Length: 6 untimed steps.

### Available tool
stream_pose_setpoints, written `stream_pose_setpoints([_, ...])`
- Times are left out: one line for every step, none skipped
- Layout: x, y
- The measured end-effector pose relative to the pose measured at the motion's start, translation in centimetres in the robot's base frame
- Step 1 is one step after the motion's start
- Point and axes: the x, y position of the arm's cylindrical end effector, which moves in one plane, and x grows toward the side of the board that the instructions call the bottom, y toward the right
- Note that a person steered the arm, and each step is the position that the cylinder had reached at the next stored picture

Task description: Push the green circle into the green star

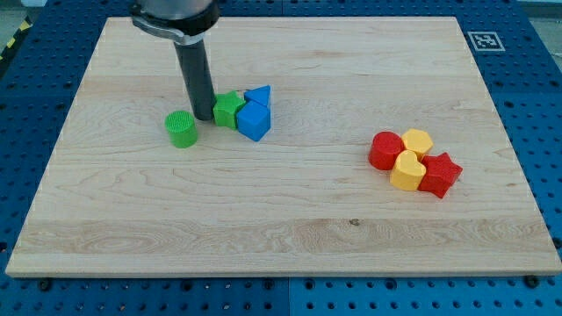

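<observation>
Standing between ribbed green circle (181,129) and green star (228,110): my tip (203,118); no jaws.

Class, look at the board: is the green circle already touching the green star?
No: the green circle sits apart from the green star, with my tip standing on the bare wood between them.

No readable words, brands or numbers anywhere, one sign only, a black-and-white square fiducial marker (484,40) on the blue surface just outside the wooden board (290,219), at the board's corner toward 2 o'clock, its pattern too small to decode
</observation>
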Motion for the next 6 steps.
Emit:
stream_pose_setpoints([0.0, 1.0])
stream_pose_setpoints([0.0, 1.5])
stream_pose_setpoints([-0.2, -5.7])
stream_pose_setpoints([-0.2, -13.9])
stream_pose_setpoints([2.5, -14.2])
stream_pose_setpoints([4.2, -9.5])
